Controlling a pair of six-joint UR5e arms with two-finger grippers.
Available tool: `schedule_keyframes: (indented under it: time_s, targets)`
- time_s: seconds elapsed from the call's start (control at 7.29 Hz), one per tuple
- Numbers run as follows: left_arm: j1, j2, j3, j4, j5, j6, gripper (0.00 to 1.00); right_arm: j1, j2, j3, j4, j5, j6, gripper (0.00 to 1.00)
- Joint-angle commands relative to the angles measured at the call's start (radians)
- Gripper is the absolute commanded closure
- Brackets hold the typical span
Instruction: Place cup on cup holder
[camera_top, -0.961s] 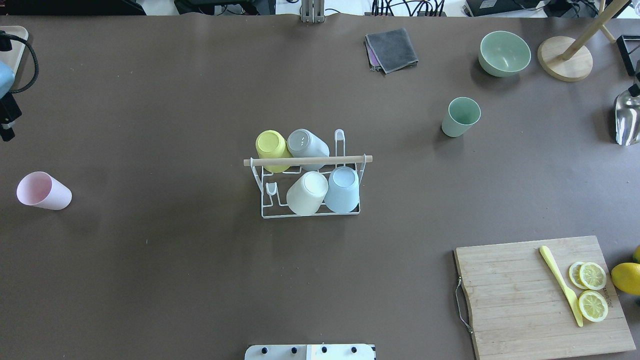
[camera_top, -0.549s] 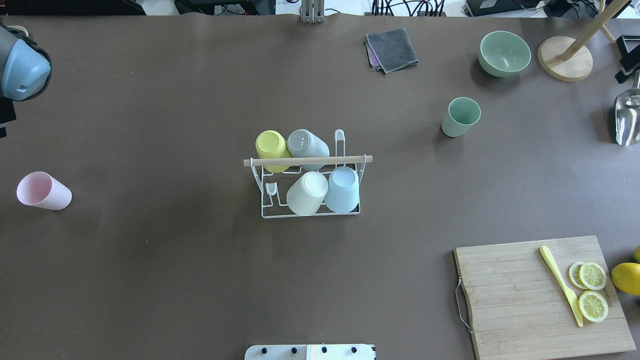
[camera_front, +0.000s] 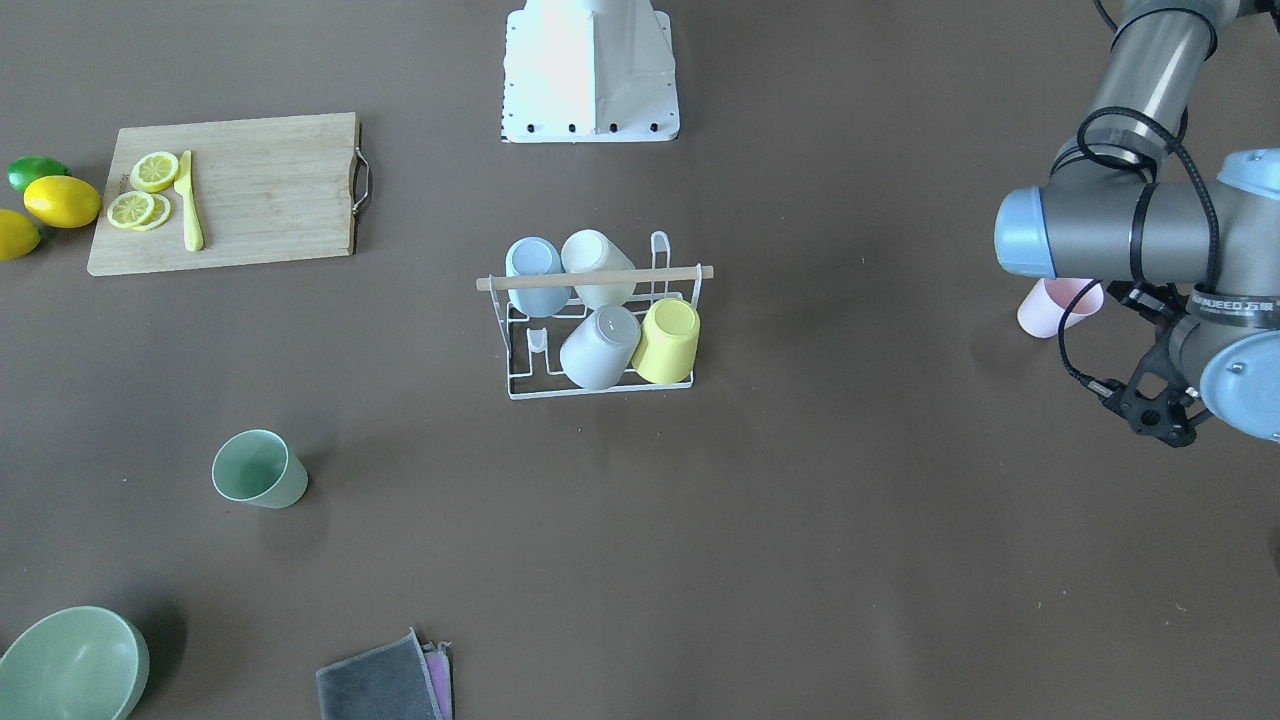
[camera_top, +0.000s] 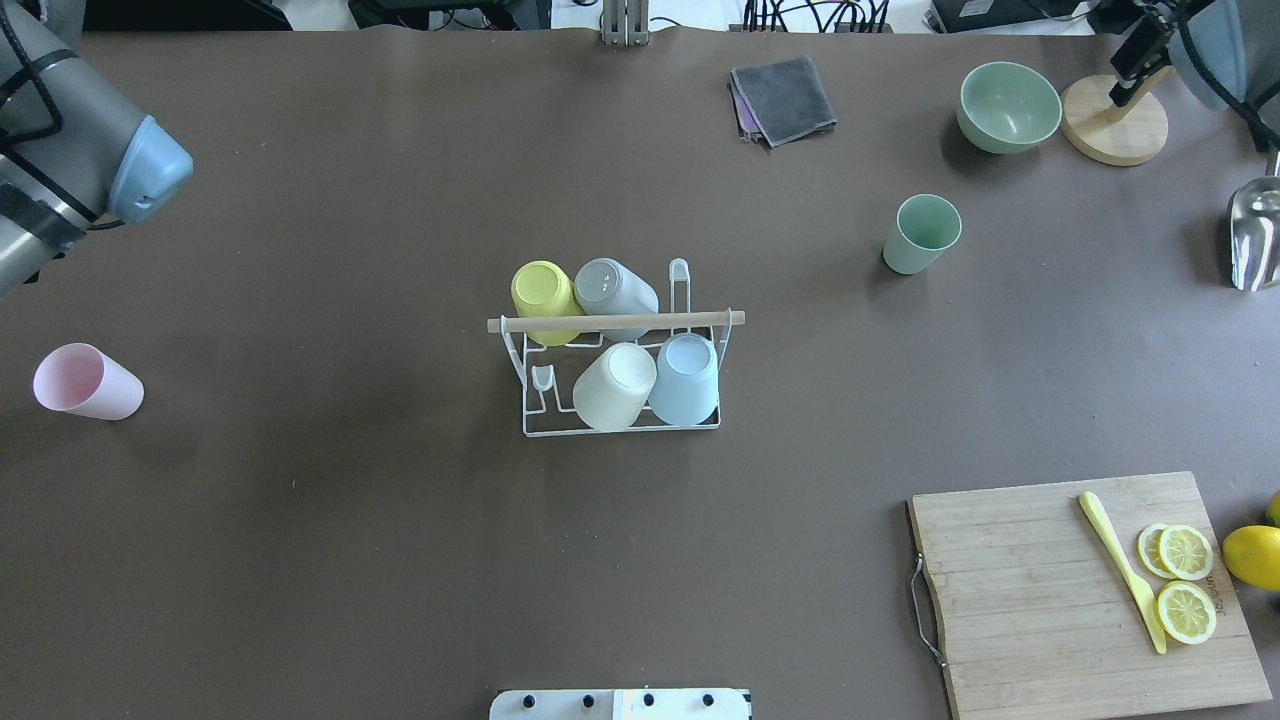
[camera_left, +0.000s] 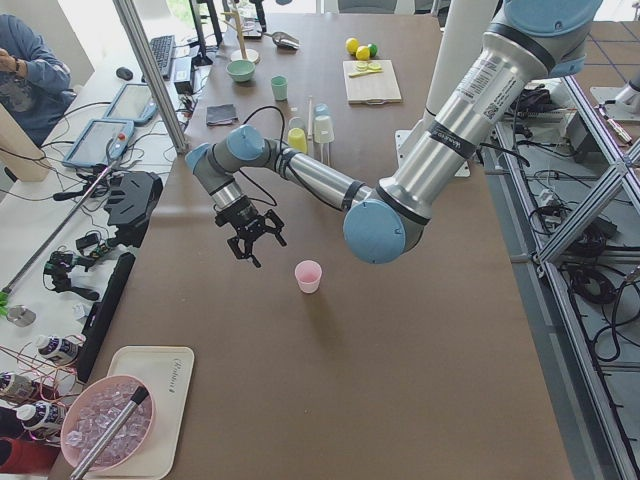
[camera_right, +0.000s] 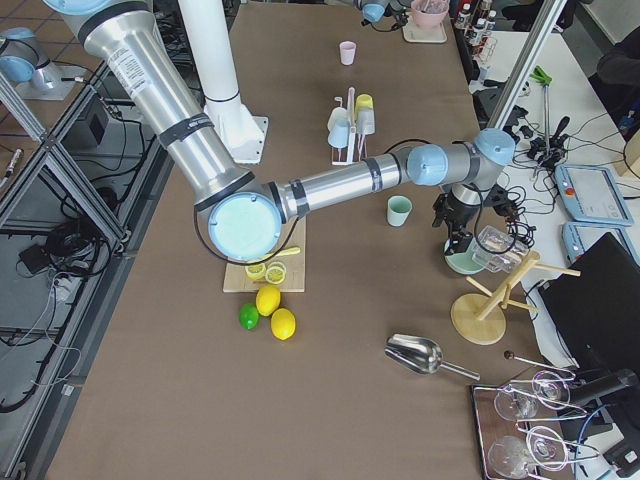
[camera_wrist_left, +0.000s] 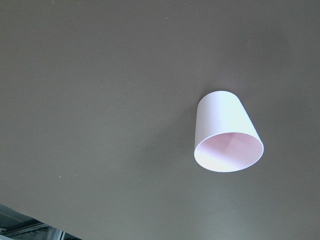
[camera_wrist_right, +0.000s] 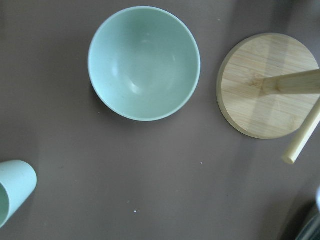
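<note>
— Far left first?
— Pink cup (camera_top: 85, 382), upright, mouth up, alone on the table, well apart from the cup holder (camera_top: 620, 345).
— And the left gripper (camera_left: 255, 245)?
— Hanging above the table near that cup. Spread wide, seen clearly in the left view. Cup offset from it toward the right and the near edge, long axis vertical. Probably calls for a short sideways shift, then a descent over the rim.
— Middle?
— Holder carrying four upturned cups. Two bare prongs left, one near-left (camera_top: 541, 378), one far-right (camera_top: 679, 275).
— Right side?
— Green cup (camera_top: 921, 234), upright too. Right gripper (camera_right: 456, 240) above the green bowl (camera_wrist_right: 144, 62) just beyond it, jaws equally spread.
— Nearer arm?
— Left for pink, right for green.
— Anything given by one view alone?
— Left wrist view: pink cup right of centre, no fingers in frame. Overhead: both cups and the free prongs, but neither gripper clearly.
</note>
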Motion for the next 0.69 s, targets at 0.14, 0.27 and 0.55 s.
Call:
schedule_keyframes:
  time_s: [0.14, 0.27, 0.55]
  targets:
    - [0.031, -0.014, 0.111, -0.046, -0.022, 0.052, 0.01, -0.069, 0.095, -0.061, 0.0, 0.04, 0.068, 0.0]
    - [0.032, -0.02, 0.143, -0.046, -0.053, 0.052, 0.02, -0.074, 0.084, -0.047, 0.003, 0.038, 0.094, 0.0]
    - [0.032, -0.028, 0.2, -0.07, -0.144, 0.051, 0.02, -0.052, 0.011, 0.046, -0.003, 0.04, 0.093, 0.0]
